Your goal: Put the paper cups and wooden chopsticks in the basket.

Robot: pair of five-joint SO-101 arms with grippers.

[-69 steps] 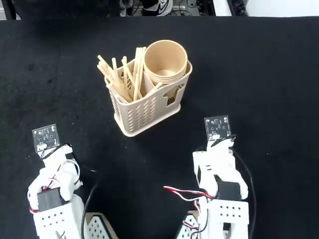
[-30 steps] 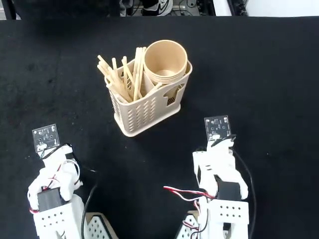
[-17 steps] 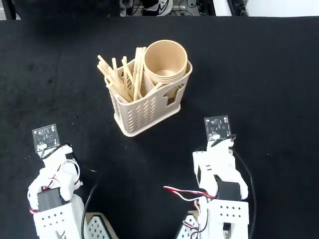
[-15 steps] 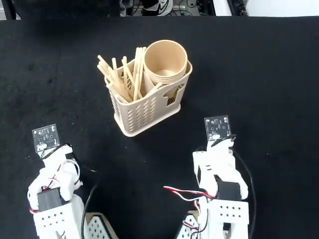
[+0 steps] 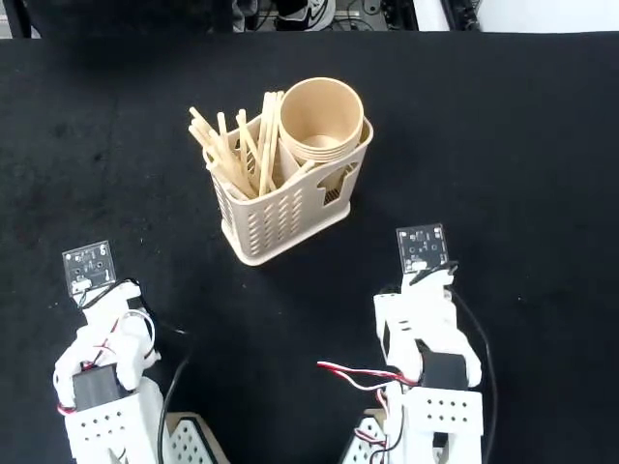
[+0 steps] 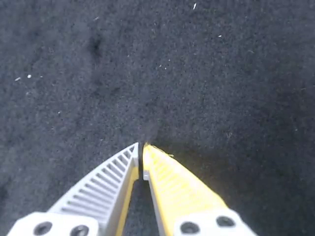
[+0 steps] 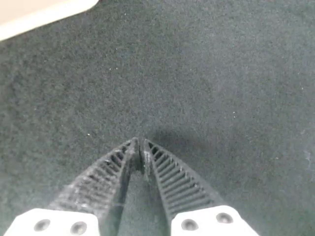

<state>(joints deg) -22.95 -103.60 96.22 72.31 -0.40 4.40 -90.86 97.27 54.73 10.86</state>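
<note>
Judging the stacked tan paper cups and wooden chopsticks already inside the cream perforated plastic basket, you hold the left hand and right hand, both pressed together, well apart from it.

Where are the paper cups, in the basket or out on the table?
In. The stacked paper cups stand upright inside the basket, beside the wooden chopsticks, rims above its wall.

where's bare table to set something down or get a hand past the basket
Bare table runs wide on both sides of the basket, and in the strip between it and the arms. A narrower band lies behind it. Crowded: the near edge, with both arms and wires, and the basket itself, full of cups and chopsticks.
</note>
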